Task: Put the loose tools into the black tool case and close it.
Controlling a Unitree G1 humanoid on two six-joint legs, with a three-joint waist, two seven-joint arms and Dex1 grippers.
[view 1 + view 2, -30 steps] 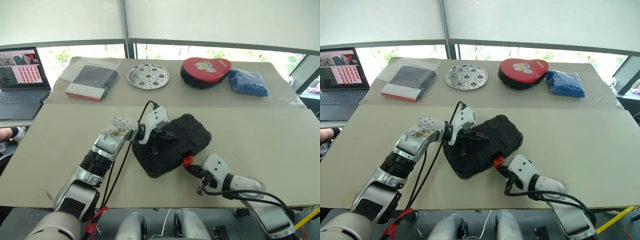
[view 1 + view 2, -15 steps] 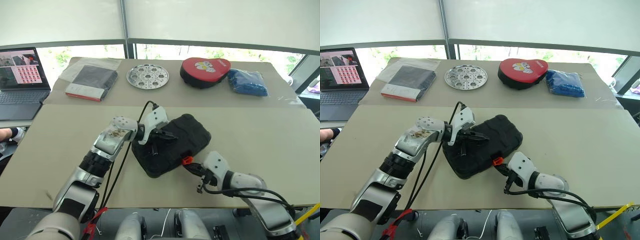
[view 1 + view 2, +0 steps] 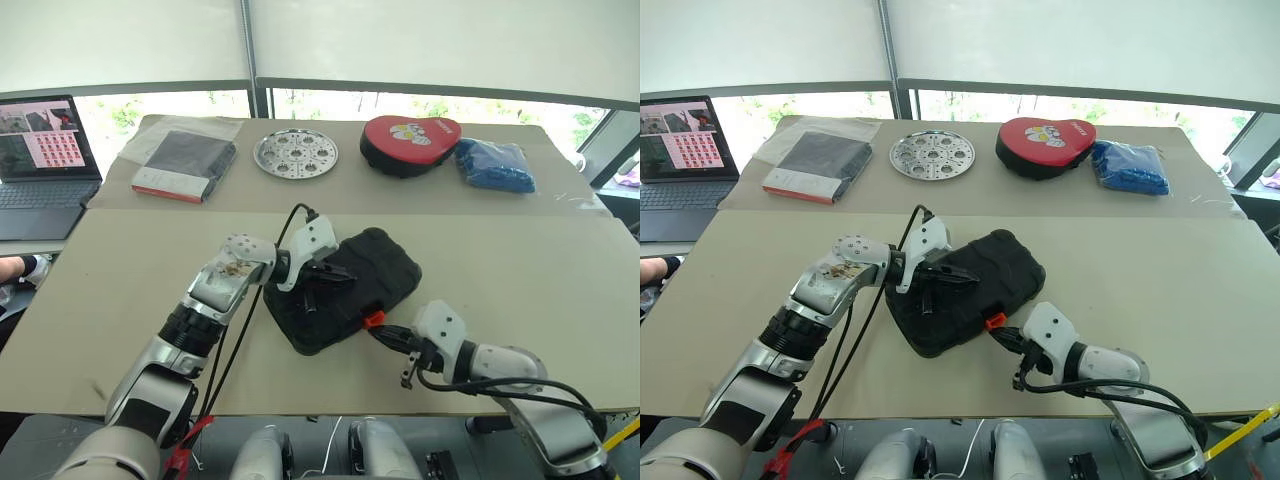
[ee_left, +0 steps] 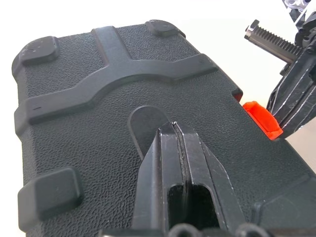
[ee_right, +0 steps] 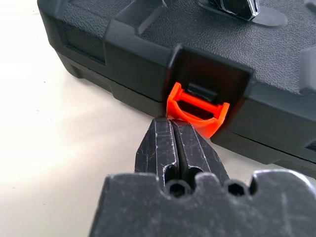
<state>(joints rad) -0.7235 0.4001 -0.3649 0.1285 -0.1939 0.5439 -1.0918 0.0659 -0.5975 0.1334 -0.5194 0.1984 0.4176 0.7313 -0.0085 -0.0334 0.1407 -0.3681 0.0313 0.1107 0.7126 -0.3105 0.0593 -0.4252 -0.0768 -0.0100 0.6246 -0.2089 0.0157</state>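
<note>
The left pincer point(image 4: 174, 129) has its 2 black fingers pressed together, gripping nothing, with the tips resting on the lid of the black tool case point(image 3: 375, 262). The right pincer point(image 5: 173, 124) is also closed and empty; its joined tips sit right at the lower edge of the small orange latch point(image 5: 197, 108) on the case's front side. Whether they actually touch the latch cannot be told.

The case lies closed, at an angle, near the middle of the front beige worktop point(image 3: 540, 270). It is a moulded black plastic shell with a pebbled texture, rounded corners, raised ribs forming a branching ridge across the lid, small raised blocks near the corners, and a smooth oval dent in the middle of the lid. The latch sits in a recessed notch on the front edge and juts outward from it.

On the far worktop, well apart from the case, sit a flat dark packet with a red edge point(image 3: 183, 164), a round perforated metal disc point(image 3: 295, 152), a red-and-black heart-shaped pouch point(image 3: 410, 142) and a blue bundle in clear wrap point(image 3: 496, 164). An open laptop point(image 3: 40, 160) stands at the far left.
</note>
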